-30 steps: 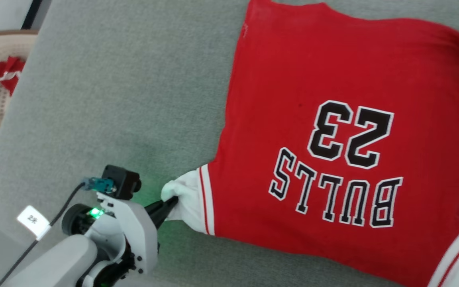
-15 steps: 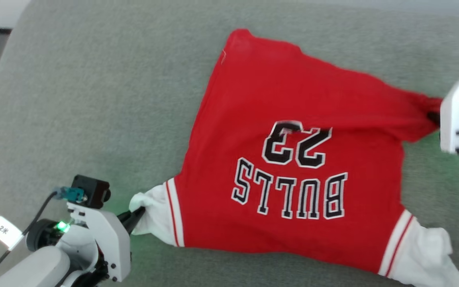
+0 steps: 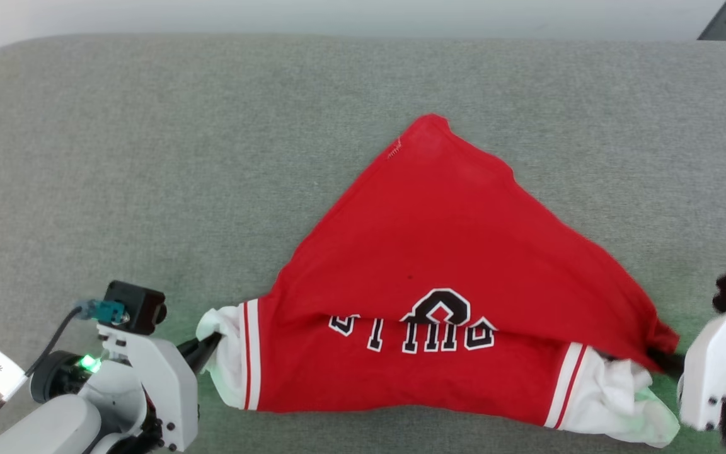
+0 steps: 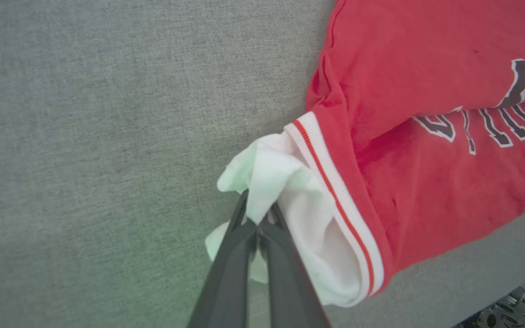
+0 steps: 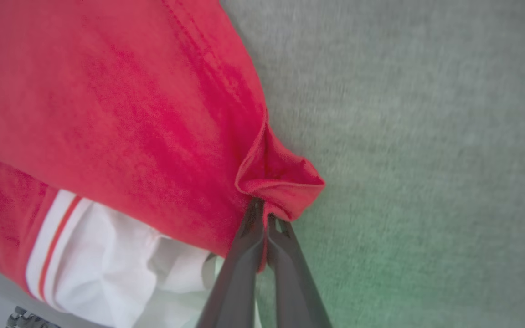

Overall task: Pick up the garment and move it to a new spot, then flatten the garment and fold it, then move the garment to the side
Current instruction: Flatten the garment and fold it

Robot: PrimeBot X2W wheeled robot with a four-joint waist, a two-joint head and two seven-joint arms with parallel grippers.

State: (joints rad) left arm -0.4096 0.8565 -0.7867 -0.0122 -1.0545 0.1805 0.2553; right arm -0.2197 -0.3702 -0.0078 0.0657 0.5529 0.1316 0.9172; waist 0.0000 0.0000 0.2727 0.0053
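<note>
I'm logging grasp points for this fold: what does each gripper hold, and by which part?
Both hold the garment: the left gripper is shut on the bunched end of a white sleeve, the right gripper on a bunched red corner.

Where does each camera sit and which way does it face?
Head view: on the head, looking down at the garment on the grey surface; left gripper and right gripper show at the lower corners.
Left wrist view: on the left wrist, looking along that gripper, shut on the white sleeve.
Right wrist view: on the right wrist, looking along that gripper, shut on a red corner.
All share the garment's striped trim.
</note>
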